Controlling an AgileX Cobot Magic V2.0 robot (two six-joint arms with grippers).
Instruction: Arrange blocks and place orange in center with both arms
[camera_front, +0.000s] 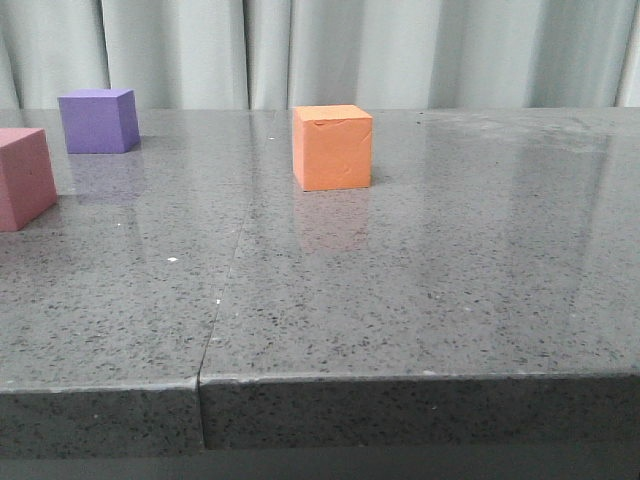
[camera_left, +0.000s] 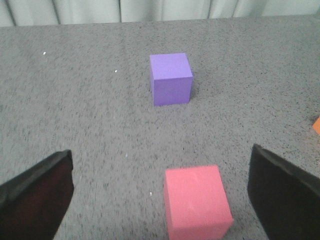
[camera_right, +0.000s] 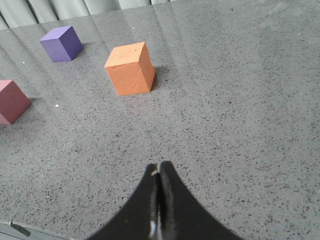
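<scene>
Right jaws closed empty, left jaws wide, one pink cube, one purple, one orange.

Three matte cubes rest flat, well apart. The orange cube, its front face slightly creased, sits near the middle. The purple cube lies far back on the left, and the pinkish-red cube sits nearer, at the left edge.
</scene>
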